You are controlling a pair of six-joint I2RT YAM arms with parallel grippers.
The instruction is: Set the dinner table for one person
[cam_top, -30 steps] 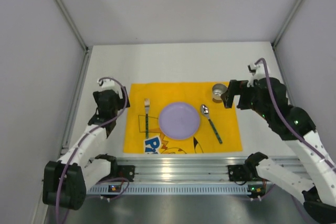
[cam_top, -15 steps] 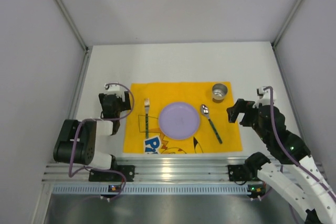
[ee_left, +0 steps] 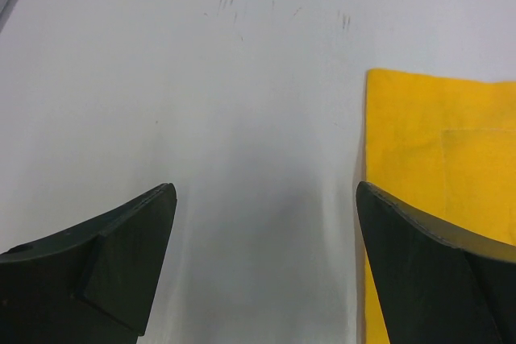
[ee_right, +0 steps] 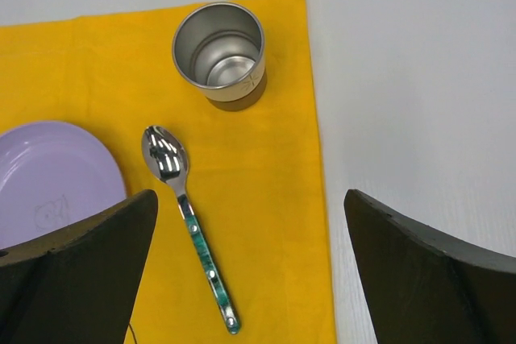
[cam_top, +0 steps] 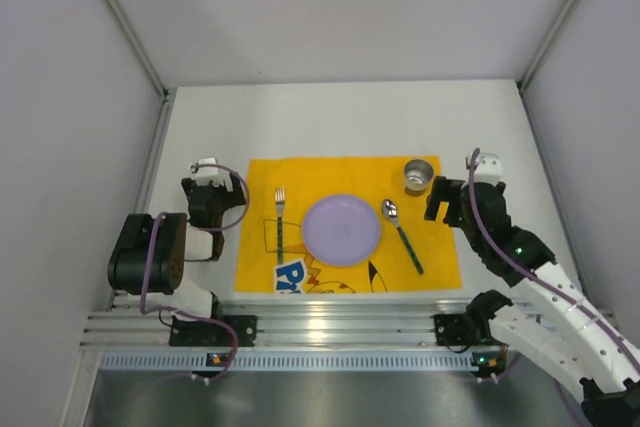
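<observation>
On the white dinner table (cam_top: pixel 330 122) lies a yellow printed mat (cam_top: pixel 300 172). On the mat are a lilac plate (cam_top: pixel 342 229) in the middle, a green-handled fork (cam_top: pixel 281 224) to its left, a green-handled spoon (cam_top: pixel 401 234) to its right, and a steel cup (cam_top: pixel 419 175) at the mat's far right corner. The right wrist view shows the cup (ee_right: pixel 219 54), spoon (ee_right: pixel 192 223) and plate (ee_right: pixel 56 179). My left gripper (cam_top: pixel 205 197) is open and empty over bare table left of the mat. My right gripper (cam_top: pixel 445 202) is open and empty above the mat's right edge.
Silver aluminium rails (cam_top: pixel 330 312) run along the near edge, with the arm bases bolted there. Grey walls (cam_top: pixel 60 147) close in the left, right and far sides. The left wrist view shows bare tabletop (ee_left: pixel 201 118) and the mat's left edge (ee_left: pixel 435 159).
The left arm has drawn back and folded low at the near left. The right arm pulled away from the cup, then came back a little toward the mat's right edge. The tableware has not moved.
</observation>
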